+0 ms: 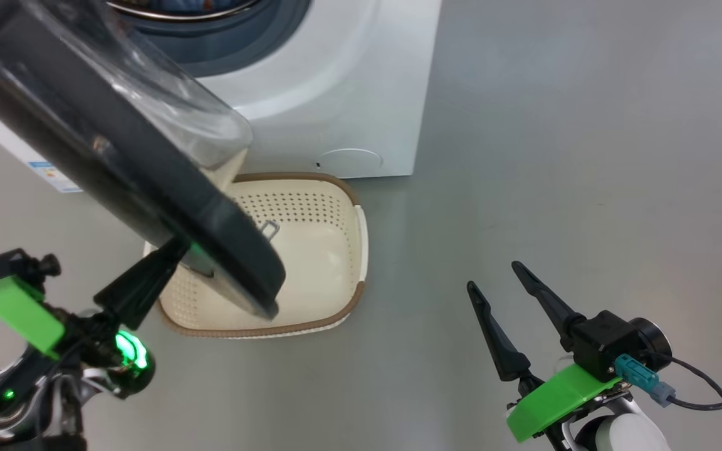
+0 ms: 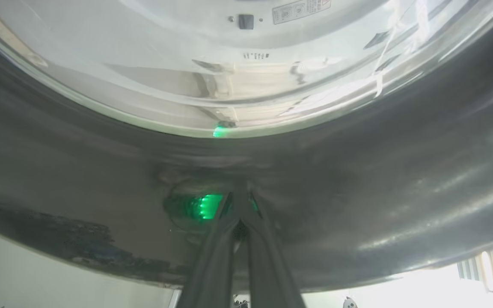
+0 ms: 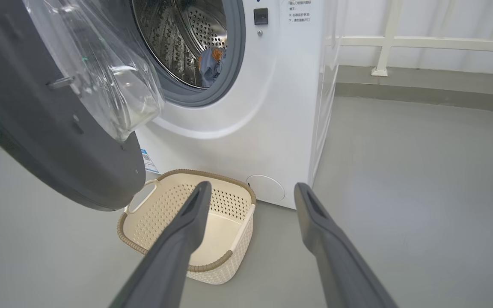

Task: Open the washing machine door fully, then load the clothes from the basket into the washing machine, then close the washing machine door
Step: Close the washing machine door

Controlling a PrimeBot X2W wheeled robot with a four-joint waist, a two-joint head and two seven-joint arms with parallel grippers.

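Note:
The washing machine (image 1: 336, 94) stands with its door (image 1: 116, 169) swung partly out over the basket (image 1: 286, 177). My left gripper (image 1: 176, 250) is shut, and its tips (image 2: 240, 194) press on the door's glossy black outer rim (image 2: 357, 179), below the glass bowl. In the right wrist view the clothes (image 3: 209, 64) lie inside the steel drum, blue with an orange patch. The cream basket (image 3: 212, 269) on the floor below the door (image 3: 37, 141) holds nothing. My right gripper (image 1: 492, 275) hangs open over the bare floor to the right, with nothing between its fingers (image 3: 253, 188).
Grey floor (image 1: 555, 156) stretches to the right of the machine. A white railing (image 3: 400, 42) and a wall run behind it. The door's lower edge overhangs the basket's left side.

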